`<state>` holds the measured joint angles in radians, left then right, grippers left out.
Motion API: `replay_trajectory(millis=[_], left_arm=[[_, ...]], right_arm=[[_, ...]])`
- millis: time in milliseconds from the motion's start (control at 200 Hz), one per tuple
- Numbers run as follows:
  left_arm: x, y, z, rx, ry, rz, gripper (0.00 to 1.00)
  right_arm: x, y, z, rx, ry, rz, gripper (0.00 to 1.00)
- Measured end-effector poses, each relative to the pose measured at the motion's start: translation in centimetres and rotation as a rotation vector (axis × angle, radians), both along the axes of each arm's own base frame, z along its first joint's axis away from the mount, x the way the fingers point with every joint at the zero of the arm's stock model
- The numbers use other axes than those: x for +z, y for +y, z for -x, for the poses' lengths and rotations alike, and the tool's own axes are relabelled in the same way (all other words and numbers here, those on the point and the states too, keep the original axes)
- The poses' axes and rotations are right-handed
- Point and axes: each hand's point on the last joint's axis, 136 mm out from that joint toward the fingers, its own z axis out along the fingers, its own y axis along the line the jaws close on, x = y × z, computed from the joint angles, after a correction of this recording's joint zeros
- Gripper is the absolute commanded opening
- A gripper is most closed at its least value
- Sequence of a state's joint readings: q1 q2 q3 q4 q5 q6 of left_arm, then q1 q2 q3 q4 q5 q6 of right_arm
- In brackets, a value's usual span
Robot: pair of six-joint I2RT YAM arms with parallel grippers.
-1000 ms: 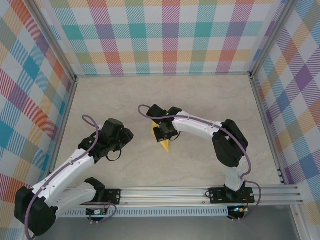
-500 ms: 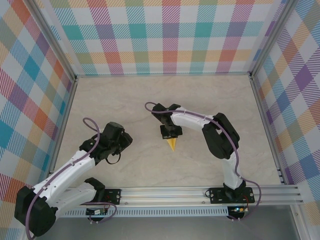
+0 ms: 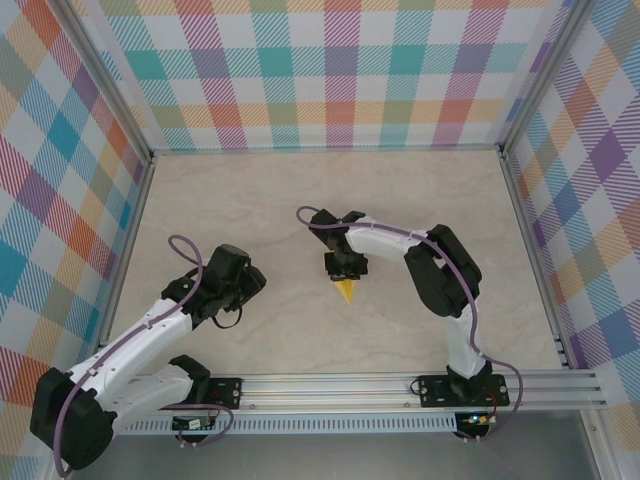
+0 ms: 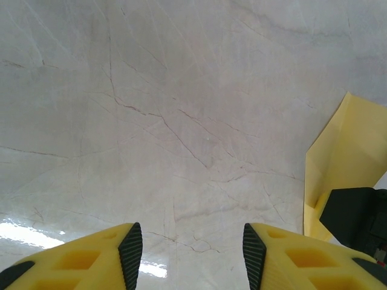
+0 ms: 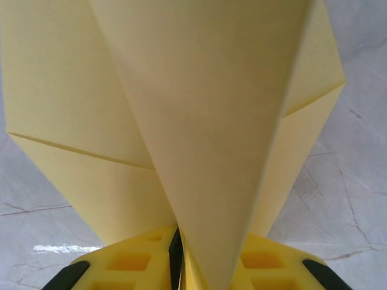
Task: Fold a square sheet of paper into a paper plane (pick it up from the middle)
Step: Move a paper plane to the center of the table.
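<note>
Paper plane (image 3: pixel 346 290): mid-table, slightly right of centre, nose toward the near edge, its far part under the right gripper (image 3: pixel 344 266). In the wrist view the jaws are slightly open around the centre fold, not pinching it, and the wings flare out on either side. Cannot tell whether it rests on the table (image 3: pixel 230 200) or hangs just above it. Left gripper (image 4: pixel 192 249): spread, nothing between the fingers, well left of the plane and facing it.

Risks (judgement): the paper is thin and its fold is loose between the fingers, so a twist could tear it or pull the crease open. Now released, the wings may spring apart. The glossy, marble-patterned tabletop could let the plane slide. The left gripper closing in could crumple a wing edge.

Materials: matte bright-yellow paper, kite outline, straight creases. Yellow plastic fingers, black pads (image 4: pixel 130 246).
</note>
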<state>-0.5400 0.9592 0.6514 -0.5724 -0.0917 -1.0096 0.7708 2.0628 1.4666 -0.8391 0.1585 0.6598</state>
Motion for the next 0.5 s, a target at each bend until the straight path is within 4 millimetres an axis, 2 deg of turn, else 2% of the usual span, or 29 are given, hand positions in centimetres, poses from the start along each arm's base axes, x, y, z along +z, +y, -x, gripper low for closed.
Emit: replay_trajectory(millis=[35,105,180,255,355,500], left_arm=[[0.0,0.0,0.0,-0.005,-0.002,-0.004,0.53],[0.0,0.1,-0.1,-0.013,-0.009,-0.018,0.58],[0.2,0.4,-0.3,-0.024,-0.024,-0.044,0.63],[0.7,0.7,-0.6,-0.036,-0.048,-0.078,0.66],[1.6,1.2,-1.3,-0.045,-0.087,-0.121,0.69],[2.6,2.1,-1.7,-0.060,-0.130,-0.196,0.74]], right_arm=[[0.0,0.1,0.0,-0.004,-0.001,-0.006,0.35],[0.3,0.0,0.1,-0.011,-0.004,-0.021,0.37],[0.6,-0.4,0.4,-0.010,-0.001,-0.020,0.45],[1.5,-0.6,0.6,-0.002,-0.011,-0.028,0.48],[4.3,-0.5,0.1,0.010,-0.061,-0.074,0.53],[9.7,-0.6,-0.2,0.018,-0.173,-0.150,0.58]])
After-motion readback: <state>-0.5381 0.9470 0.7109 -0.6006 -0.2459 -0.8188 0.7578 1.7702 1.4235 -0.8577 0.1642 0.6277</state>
